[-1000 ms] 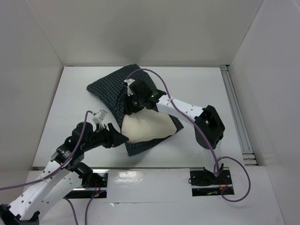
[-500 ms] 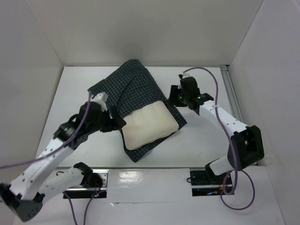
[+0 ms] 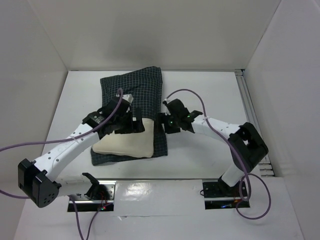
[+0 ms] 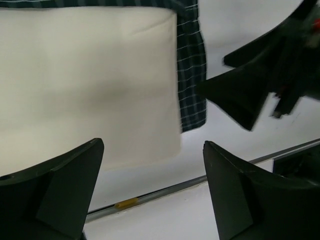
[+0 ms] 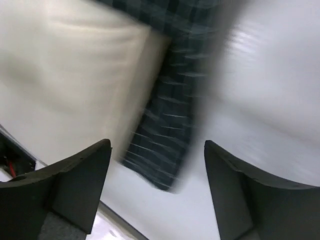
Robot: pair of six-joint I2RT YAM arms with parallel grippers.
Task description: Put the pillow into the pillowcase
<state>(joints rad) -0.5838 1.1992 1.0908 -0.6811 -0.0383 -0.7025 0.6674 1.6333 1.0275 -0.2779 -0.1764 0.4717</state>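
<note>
The dark checked pillowcase lies flat in the middle of the table. The cream pillow rests on its near half, with a checked strip showing along its right side. My left gripper hangs open over the pillow's far right corner, and my right gripper stands open just right of it, above the checked strip. In the left wrist view the open left gripper holds nothing, with the pillow and the pillowcase beyond. The blurred right wrist view shows the right gripper open and empty over the pillowcase, beside the pillow.
White walls close the table on three sides. A metal rail runs along the right edge. The arms' base plates sit at the near edge, and purple cables loop over both arms.
Both grippers have opened and let go of the cloth. Pillowcase and pillow have turned and shifted left, now lying square. Both arms have come together over the pillow's far right corner.
</note>
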